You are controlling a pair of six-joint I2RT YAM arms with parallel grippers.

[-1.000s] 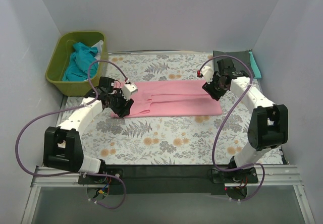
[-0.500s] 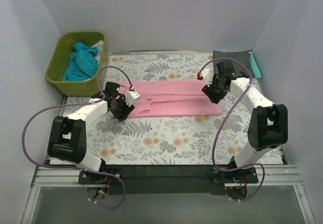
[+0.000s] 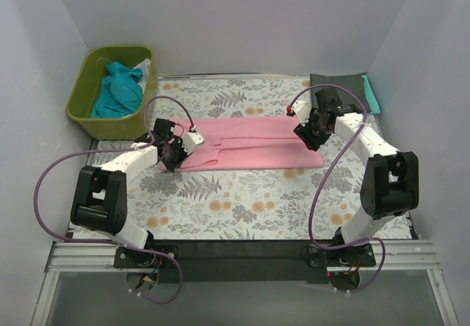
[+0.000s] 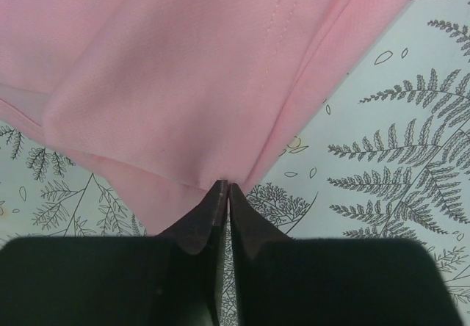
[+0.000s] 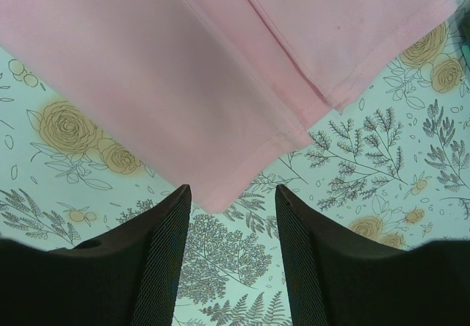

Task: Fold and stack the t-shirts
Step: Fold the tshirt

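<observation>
The pink t-shirt [image 3: 250, 144] lies folded into a long band across the floral table cloth [image 3: 242, 201]. My left gripper [image 3: 173, 161] is at the band's left end. In the left wrist view its jaws meet at the tip [image 4: 224, 186], pinching a fold of the pink t-shirt [image 4: 183, 84]. My right gripper [image 3: 308, 139] hovers over the band's right end. Its fingers [image 5: 165, 223] stand open, with a corner of the pink t-shirt [image 5: 220, 84] just ahead of the gap [image 5: 233, 194]. Teal t-shirts [image 3: 117, 91] lie crumpled in the tub. A dark grey t-shirt [image 3: 336, 85] lies folded at the back right.
The olive-green tub [image 3: 79, 106] stands at the back left, beside the left arm. A teal edge [image 3: 374, 97] shows beside the dark grey shirt. White walls close in the table on three sides. Purple cables loop from both arms.
My left gripper has moved in to the pink shirt's left end and shut on its edge. The right gripper has hardly moved and stays open.
</observation>
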